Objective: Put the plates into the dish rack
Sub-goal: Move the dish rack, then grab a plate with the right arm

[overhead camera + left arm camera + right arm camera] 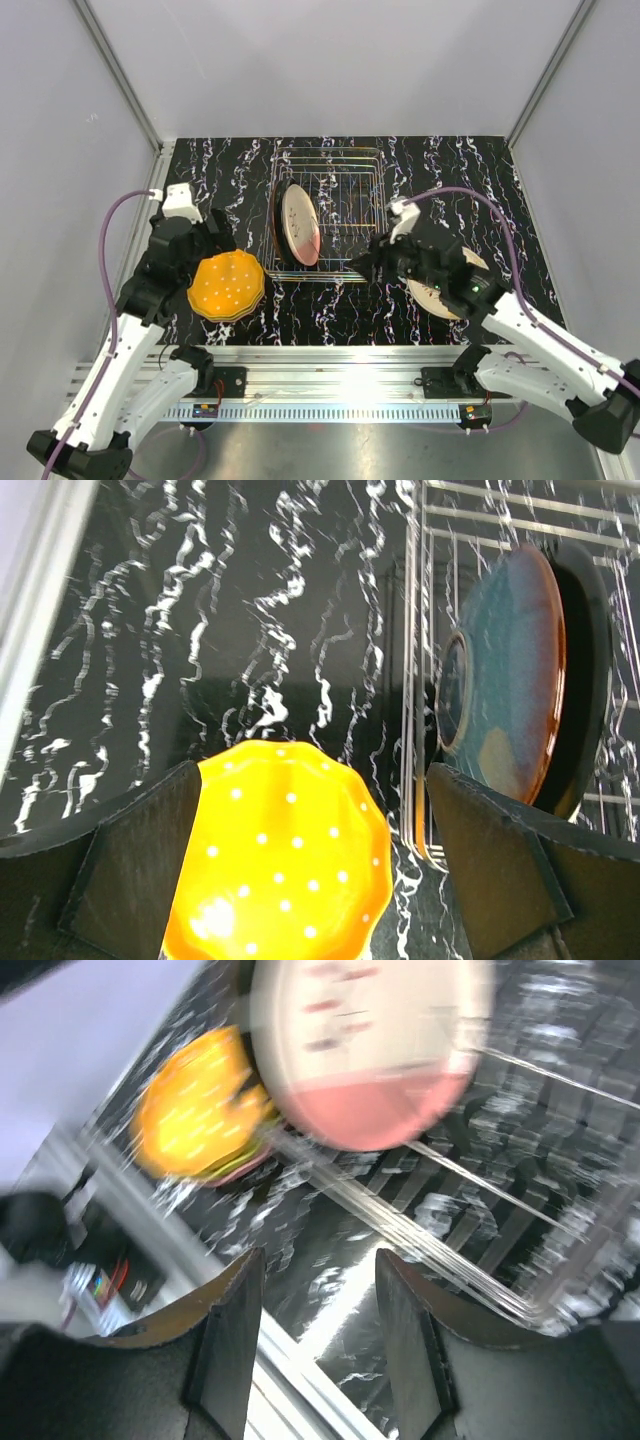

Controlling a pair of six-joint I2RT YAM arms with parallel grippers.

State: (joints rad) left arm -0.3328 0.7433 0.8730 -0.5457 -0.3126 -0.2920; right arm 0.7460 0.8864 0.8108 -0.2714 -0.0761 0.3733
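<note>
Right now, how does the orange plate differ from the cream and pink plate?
The orange plate lies flat outside the dish rack; the cream and pink plate stands on edge inside it. The orange plate has white dots and a scalloped rim; the cream and pink plate is two-toned with a smooth rim. Both are round.

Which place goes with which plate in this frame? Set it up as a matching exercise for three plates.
Things:
1. orange white-dotted scalloped plate
2. cream-and-pink round plate
3. cream round plate

Places:
A. standing on edge in the silver wire dish rack
B. lying on the table left of the rack
C. lying on the table right of the rack

Pairs: 1-B, 2-A, 3-C
</note>
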